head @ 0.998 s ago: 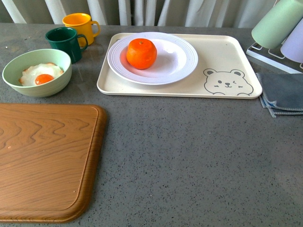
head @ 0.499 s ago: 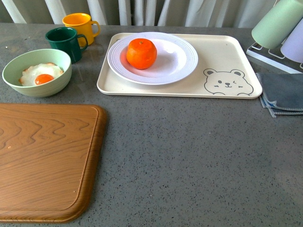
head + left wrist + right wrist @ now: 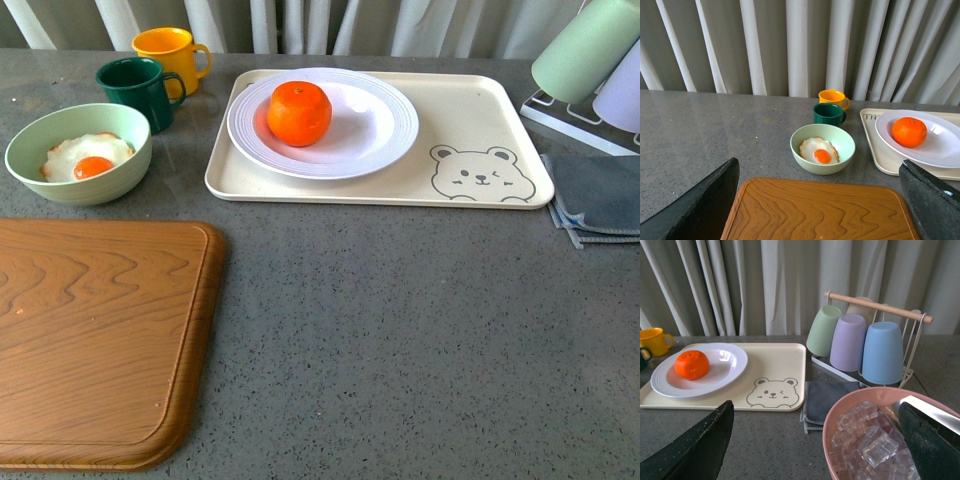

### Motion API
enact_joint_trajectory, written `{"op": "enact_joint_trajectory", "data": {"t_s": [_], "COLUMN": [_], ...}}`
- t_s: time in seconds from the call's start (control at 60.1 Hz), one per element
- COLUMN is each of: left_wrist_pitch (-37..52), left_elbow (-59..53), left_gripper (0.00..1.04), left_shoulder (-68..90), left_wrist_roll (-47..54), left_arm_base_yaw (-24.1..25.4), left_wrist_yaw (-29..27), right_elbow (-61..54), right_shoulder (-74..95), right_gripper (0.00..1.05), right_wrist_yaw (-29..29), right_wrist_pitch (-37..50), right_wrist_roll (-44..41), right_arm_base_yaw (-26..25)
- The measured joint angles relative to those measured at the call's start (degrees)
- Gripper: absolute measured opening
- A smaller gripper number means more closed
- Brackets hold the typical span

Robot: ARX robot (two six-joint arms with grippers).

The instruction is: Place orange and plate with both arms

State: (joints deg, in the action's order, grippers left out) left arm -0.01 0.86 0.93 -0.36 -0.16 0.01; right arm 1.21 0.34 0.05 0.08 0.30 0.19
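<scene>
The orange (image 3: pixel 299 112) rests inside the white ridged plate (image 3: pixel 380 135), left of the plate's middle. The plate stands on the left half of a cream bear tray (image 3: pixel 470 130) at the back of the table. Both show again in the wrist views: orange (image 3: pixel 909 132) on plate (image 3: pixel 945 150), and orange (image 3: pixel 692 364) on plate (image 3: pixel 725 371). Neither arm appears in the front view. My left gripper (image 3: pixel 820 210) is open above the wooden board, far from the plate. My right gripper (image 3: pixel 815 450) is open too, held back over the table's right side with nothing between its fingers.
A wooden cutting board (image 3: pixel 90 340) fills the front left. A pale green bowl with a fried egg (image 3: pixel 78 152), a dark green mug (image 3: pixel 138 90) and a yellow mug (image 3: pixel 170 52) stand at the back left. A grey cloth (image 3: pixel 598 195), a cup rack (image 3: pixel 865 342) and a pink bowl of ice (image 3: pixel 875 440) are on the right.
</scene>
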Motion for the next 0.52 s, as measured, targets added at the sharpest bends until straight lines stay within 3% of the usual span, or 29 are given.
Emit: {"op": "enact_joint_trajectory", "data": {"t_s": [0.516], "left_wrist_pitch": [0.0], "left_elbow": [0.0], "left_gripper": [0.96], "left_shoulder": [0.0], "left_wrist_roll": [0.0], "left_arm_base_yaw": [0.0], "left_wrist_yaw": [0.0], "right_elbow": [0.0], "right_shoulder": [0.0], "right_gripper": [0.96], "right_wrist_yaw": [0.0], "right_wrist_pitch": [0.0], "right_wrist_roll": [0.0], "right_arm_base_yaw": [0.0]}}
